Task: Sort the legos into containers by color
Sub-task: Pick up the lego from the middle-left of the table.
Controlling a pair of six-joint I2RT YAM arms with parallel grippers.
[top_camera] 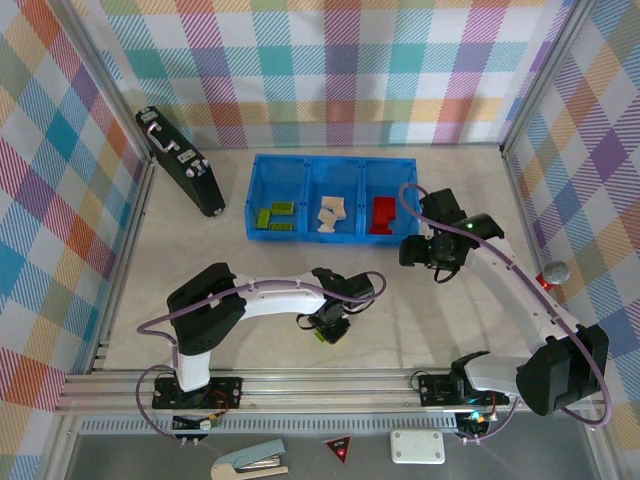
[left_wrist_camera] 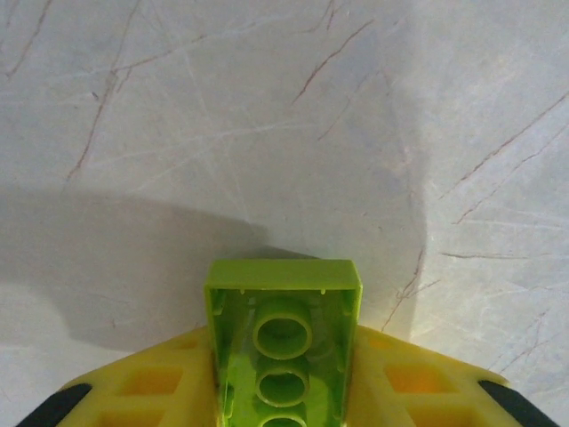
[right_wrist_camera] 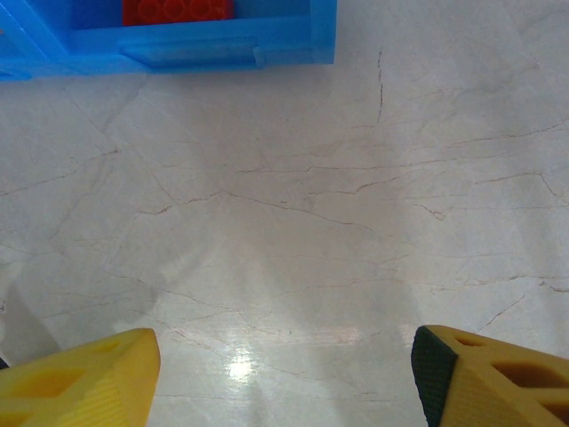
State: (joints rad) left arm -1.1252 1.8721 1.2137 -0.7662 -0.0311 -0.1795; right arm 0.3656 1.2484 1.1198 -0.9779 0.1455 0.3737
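While the left claw (top_camera: pixel 331 328) is hanging low over the tabletop (top_camera: pixel 250 265), front-middle, it's clamping a lime green lego (left_wrist_camera: pixel 284 294) betw. its yellow fingers (left_wrist_camera: pixel 404 378). In the left wrist cam the lego is showing its hollow underside w/ round tubes, and both long sides are pressing against the fingers. Its far end is pointing at the tabletop; can't tell if it's touching.

The right claw (top_camera: pixel 413 250) is hovering just in front of the blue tray (top_camera: pixel 330 158), near the right compartment. Its fingers (right_wrist_camera: pixel 80 374) are standing wide apart w/ nothing betw. them, just bare tabletop below.

The tray is sitting at the back-middle w/ 3 compartments. Green legos (top_camera: pixel 275 215) are lying in the left one, cream legos (top_camera: pixel 330 213) in the middle and red legos (top_camera: pixel 382 215) in the right. The right wrist cam is catching the tray's front wall and the red ones at the top edge.

A black case (top_camera: pixel 180 160) is lying at the back left, well apart from the tray.
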